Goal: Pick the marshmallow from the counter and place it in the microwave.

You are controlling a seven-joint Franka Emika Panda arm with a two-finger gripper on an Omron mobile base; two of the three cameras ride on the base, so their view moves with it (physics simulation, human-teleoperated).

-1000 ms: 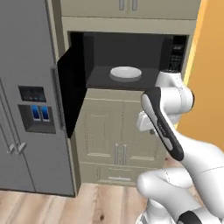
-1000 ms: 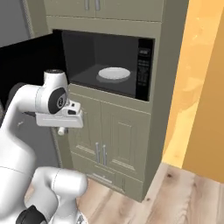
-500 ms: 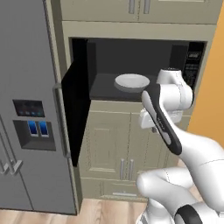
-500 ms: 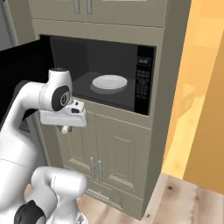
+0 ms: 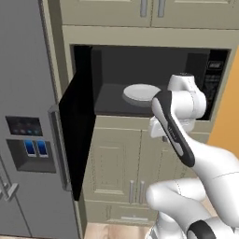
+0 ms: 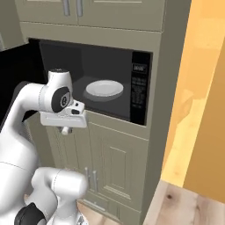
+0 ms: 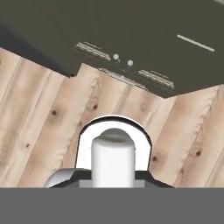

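Below the microwave (image 5: 140, 79) opening, the gripper (image 6: 66, 130) is hanging from the white wrist and pointing straight down, positioned in front of the olive-grey cabinet doors (image 6: 110, 167). Its jaws are standing closed onto the marshmallow (image 7: 112, 162), a white cylinder that is sitting between the finger tips and pointing toward the floor in the hand view. The marshmallow is therefore being carried at the hand, outside the microwave cavity and just beneath the level of its lower edge. The microwave door (image 5: 77, 140) is standing fully open, hinged on the left and projecting toward the camera, with its grey handle (image 5: 58, 144) running vertically along the free edge. Inside the dark cavity, a white round plate (image 6: 104, 89) is lying flat on the cavity floor. The button panel (image 6: 139, 88) is occupying the right side of the microwave front. In the left base view, a grey fridge (image 5: 28, 140) is standing immediately to the left of the open door. In the hand view, wooden floorboards (image 7: 39, 127) are showing under the gripper, with the cabinet base (image 7: 131, 39) running across the top.
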